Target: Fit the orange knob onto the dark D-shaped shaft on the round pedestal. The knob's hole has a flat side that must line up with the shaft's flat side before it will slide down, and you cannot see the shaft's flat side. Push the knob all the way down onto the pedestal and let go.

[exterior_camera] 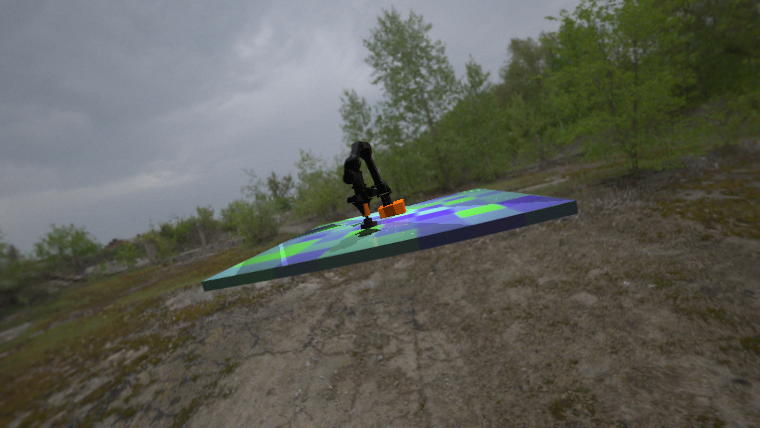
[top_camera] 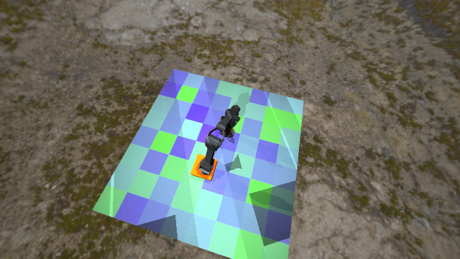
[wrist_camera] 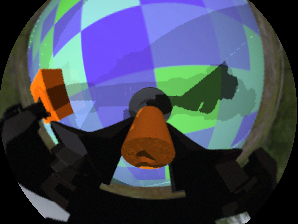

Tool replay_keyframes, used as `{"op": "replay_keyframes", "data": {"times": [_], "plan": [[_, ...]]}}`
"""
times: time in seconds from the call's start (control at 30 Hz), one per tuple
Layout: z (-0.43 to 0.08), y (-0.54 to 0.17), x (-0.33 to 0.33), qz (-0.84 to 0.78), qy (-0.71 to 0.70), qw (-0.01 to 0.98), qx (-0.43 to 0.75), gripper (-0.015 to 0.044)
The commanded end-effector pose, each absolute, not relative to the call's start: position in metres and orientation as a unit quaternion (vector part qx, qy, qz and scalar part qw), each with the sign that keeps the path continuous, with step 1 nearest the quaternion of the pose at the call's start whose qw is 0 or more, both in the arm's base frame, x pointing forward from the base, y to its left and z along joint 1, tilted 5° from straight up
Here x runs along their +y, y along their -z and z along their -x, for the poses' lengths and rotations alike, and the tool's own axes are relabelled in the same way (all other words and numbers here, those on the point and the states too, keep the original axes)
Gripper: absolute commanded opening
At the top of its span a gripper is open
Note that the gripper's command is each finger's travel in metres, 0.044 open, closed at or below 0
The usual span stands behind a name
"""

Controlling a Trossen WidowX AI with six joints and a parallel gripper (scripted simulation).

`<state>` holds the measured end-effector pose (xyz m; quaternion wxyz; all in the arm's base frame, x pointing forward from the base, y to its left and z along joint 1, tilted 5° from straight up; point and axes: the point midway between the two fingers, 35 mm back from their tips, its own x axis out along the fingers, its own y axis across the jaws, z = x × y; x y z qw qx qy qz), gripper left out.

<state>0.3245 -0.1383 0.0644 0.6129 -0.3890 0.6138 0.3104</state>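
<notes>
The orange knob is a tall, tapered piece, upright between the fingers. My gripper is shut on it. The dark round pedestal is directly below the knob, and its disc shows behind the knob's far end in the wrist view. The D-shaped shaft cannot be made out. The knob's lower end is at or just above the pedestal; the frames are too small to tell whether it sits on the shaft or how far down it is. The shaft's flat side and the knob's hole are hidden.
The arm's orange base stands near the pedestal, at the left in the wrist view. The checkered board lies under everything, with dark shadows across it. Rough ground surrounds the board.
</notes>
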Motion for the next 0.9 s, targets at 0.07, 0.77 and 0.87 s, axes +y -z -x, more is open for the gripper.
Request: {"op": "replay_keyframes", "data": {"times": [0.07, 0.77, 0.87], "plan": [[-0.323, -0.059, -0.138, 0.381, -0.303, 0.618, 0.618, 0.0000], [-0.324, -0.052, -0.139, 0.364, -0.286, 0.628, 0.626, 0.0000], [-0.324, -0.052, -0.139, 0.364, -0.286, 0.628, 0.626, 0.0052]]}}
